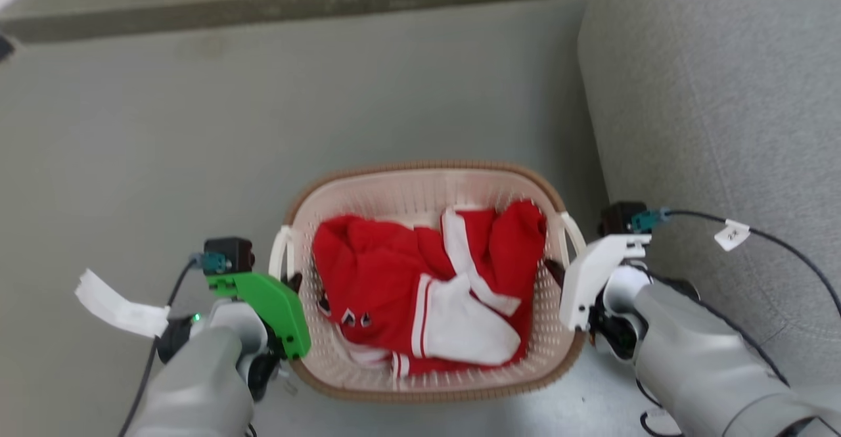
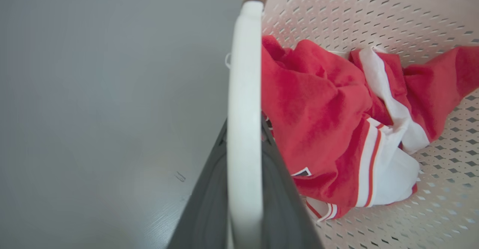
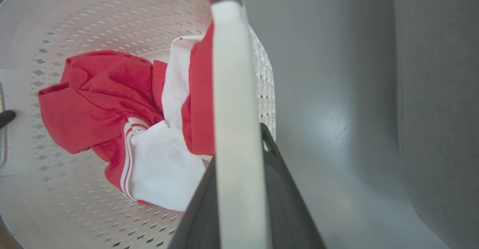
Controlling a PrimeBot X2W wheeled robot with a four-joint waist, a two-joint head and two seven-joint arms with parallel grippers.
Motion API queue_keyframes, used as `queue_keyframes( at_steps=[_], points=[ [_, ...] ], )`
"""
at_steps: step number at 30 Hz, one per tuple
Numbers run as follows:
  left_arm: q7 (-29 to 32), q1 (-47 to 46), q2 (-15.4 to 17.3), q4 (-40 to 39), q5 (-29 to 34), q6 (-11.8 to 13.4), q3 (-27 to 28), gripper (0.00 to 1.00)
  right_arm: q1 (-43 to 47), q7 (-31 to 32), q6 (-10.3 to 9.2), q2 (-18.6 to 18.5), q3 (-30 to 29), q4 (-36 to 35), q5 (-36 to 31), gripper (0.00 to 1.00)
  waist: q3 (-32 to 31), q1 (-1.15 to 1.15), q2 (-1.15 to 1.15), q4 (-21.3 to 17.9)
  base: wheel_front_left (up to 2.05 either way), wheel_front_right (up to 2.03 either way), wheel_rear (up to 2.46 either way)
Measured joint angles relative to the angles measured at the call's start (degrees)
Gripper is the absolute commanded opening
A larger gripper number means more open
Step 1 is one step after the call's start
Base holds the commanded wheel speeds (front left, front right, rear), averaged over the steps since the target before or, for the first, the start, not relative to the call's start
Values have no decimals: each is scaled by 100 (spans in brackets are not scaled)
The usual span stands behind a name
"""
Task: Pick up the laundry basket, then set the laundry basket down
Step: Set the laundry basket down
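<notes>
The smooth grey-green floor (image 1: 164, 128) bears a grey upholstered seat (image 1: 723, 95) at 3 o'clock. The laundry basket (image 1: 427, 164) shows toward 6 o'clock; whether it touches the floor cannot be told. A darker skirting strip (image 1: 295, 6) runs along 12 o'clock.

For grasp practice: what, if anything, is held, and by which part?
The laundry basket: left end effector grips one white handle, right end effector the other.

From the head we look steeply down on the oval cream-white perforated plastic laundry basket (image 1: 407, 194) on the grey floor (image 1: 164, 161). Our left wrist camera sits tight against the white loop left handle (image 2: 245, 110), facing along it into the basket; the right wrist camera mirrors this at the right handle (image 3: 235, 129). All three views share the crumpled red-and-white cloth garment (image 1: 381, 273).
</notes>
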Motion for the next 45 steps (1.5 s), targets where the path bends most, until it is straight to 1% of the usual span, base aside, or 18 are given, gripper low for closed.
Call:
queue_keyframes(
  at_steps=[13,32,45],
  points=[
    [-342,-656,105,26,24,-1,123,0,-645,-454,0,9,5,-84,-76,0,929,0,0,2,0,0,0],
    [-586,-1623,193,92,170,10,191,0,-1589,-906,0,-4,8,-88,-176,0,2323,1,0,-34,0,0,0],
    [-709,-2334,276,104,276,76,219,0,-2208,-1162,0,-29,13,-108,-220,0,3272,1,0,-30,0,0,0]
  ],
)
